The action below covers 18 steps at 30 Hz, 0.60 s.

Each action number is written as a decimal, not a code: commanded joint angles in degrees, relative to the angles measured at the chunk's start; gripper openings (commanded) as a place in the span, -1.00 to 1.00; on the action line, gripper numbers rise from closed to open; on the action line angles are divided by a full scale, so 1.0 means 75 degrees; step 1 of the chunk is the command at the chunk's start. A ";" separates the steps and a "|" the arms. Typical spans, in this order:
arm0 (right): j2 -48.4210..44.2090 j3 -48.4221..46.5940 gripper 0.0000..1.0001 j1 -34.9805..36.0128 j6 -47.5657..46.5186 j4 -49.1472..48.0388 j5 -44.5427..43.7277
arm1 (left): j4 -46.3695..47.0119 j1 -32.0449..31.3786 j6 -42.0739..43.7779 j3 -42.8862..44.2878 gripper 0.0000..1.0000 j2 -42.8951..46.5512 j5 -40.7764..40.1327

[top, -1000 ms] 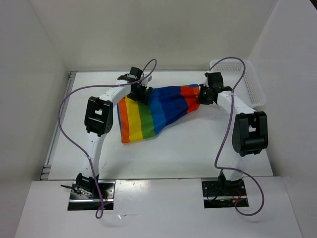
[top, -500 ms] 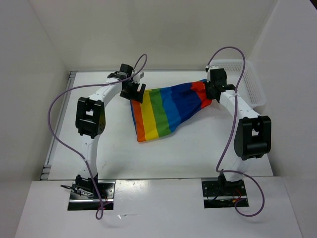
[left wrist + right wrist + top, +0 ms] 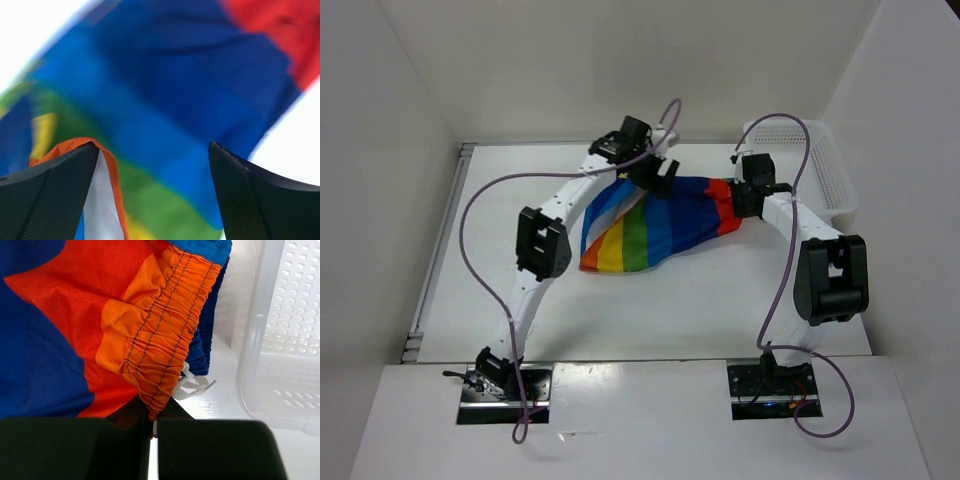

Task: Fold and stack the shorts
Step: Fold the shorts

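The rainbow-striped shorts (image 3: 665, 220) lie on the white table, bunched, with the red waistband end at the right. My right gripper (image 3: 745, 200) is shut on the gathered orange waistband (image 3: 165, 325), which is pinched between its fingers (image 3: 154, 415). The white drawstring (image 3: 195, 386) hangs beside it. My left gripper (image 3: 650, 178) hovers over the upper middle of the shorts. In the left wrist view its jaws (image 3: 152, 145) stand wide apart above the blue and green stripes (image 3: 165, 115). An orange hem with white lining (image 3: 102, 195) lies against the left finger.
A white mesh plastic basket (image 3: 825, 175) stands at the back right, close beside my right gripper; it also shows in the right wrist view (image 3: 290, 340). White walls enclose the table at the back and on both sides. Purple cables loop over both arms.
My left gripper has swung right from the shorts' left end to above their middle, bringing that edge inward. The shorts are now more bunched. The right gripper has barely moved.
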<state>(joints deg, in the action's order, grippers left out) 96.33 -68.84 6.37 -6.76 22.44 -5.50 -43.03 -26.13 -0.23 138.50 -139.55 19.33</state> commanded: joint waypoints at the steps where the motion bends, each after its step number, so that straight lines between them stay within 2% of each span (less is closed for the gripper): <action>1: -0.0446 -0.0161 -1.00 0.0006 0.0140 -0.0249 0.0135 | -0.0719 -0.0360 0.0031 0.0899 0.93 -0.1265 0.0692; 4: -0.0376 -0.0254 -1.00 0.0006 0.0140 -0.0179 0.0217 | -0.0896 -0.0559 0.0031 0.1233 0.93 -0.1527 0.0553; 8: -0.0458 -0.0174 -1.00 0.0006 0.0140 -0.0179 0.0287 | -0.0780 -0.0478 0.0031 0.0941 0.93 -0.1012 -0.0700; 9: -0.0458 -0.0104 -1.00 0.0006 0.0140 -0.0179 0.0288 | -0.0709 -0.0245 0.0031 0.0627 0.93 -0.0756 -0.1213; 12: -0.0552 -0.0022 -1.00 0.0006 0.0140 -0.0249 0.0358 | -0.0405 0.0480 0.0031 -0.0146 0.84 -0.0286 -0.1697; 15: -0.0622 0.0061 -1.00 0.0006 0.0140 -0.0249 0.0428 | -0.0042 0.0951 0.0031 -0.0944 0.83 0.0253 -0.2550; 18: -0.0622 0.0061 -1.00 0.0006 0.0140 -0.0249 0.0428 | 0.0544 0.1385 0.0031 -0.2244 0.83 0.0933 -0.2975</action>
<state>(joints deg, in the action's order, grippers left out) 94.89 -68.84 6.37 -6.00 22.28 -2.66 -42.76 -18.37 -0.21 126.15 -139.04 4.14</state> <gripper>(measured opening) 0.036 0.919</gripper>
